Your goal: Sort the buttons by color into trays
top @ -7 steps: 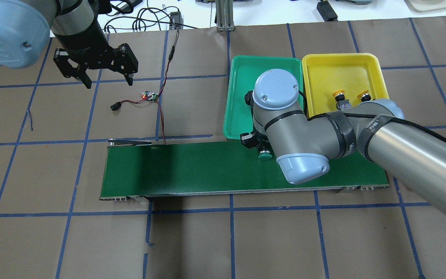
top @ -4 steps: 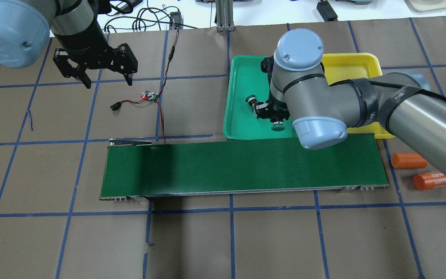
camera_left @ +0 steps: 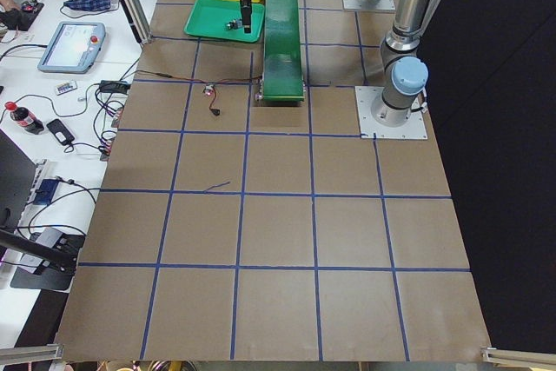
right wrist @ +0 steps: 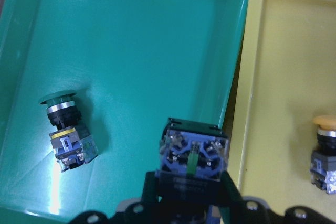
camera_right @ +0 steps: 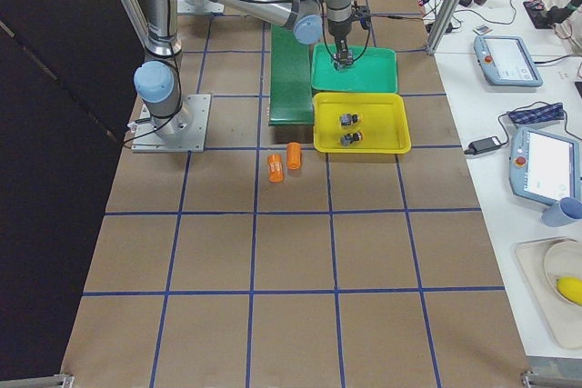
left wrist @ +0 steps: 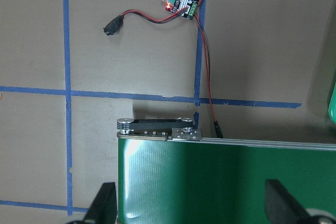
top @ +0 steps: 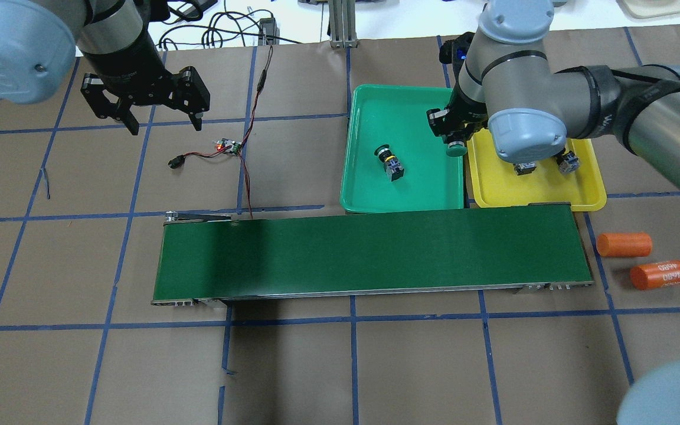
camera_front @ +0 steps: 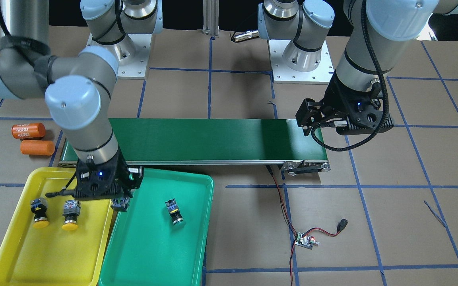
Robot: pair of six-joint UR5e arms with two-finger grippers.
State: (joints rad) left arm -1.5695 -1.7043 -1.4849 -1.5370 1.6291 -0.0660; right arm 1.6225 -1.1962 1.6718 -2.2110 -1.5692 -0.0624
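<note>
Buttons first: the held green button point(top: 455, 149) hangs in my right gripper point(top: 453, 137), whose fingers are clamped on its black body. It sits over the green tray point(top: 402, 90), just inside the rim beside the yellow tray point(top: 532, 198). The right arm reaches out past the conveyor belt point(top: 369, 254), wrist pointing straight down. My left gripper point(top: 166, 125) hangs above the table near the belt's left end, jaws spread wide, holding nothing.

A second ago the right gripper was over the belt, and half a second ago over the tray's belt-side end. Now it is farther from the belt and closer to the yellow tray. The left arm has not budged.

I see the held button's long axis as roughly horizontal, cap toward the belt and terminals away from it. The loose green button point(top: 388, 161) lies on its side in the green tray, axis diagonal, cap toward the far-left corner. One yellow button point(camera_front: 39, 212) and the other yellow button point(camera_front: 70, 214) lie in the yellow tray, caps pointing away from the robot.
</note>
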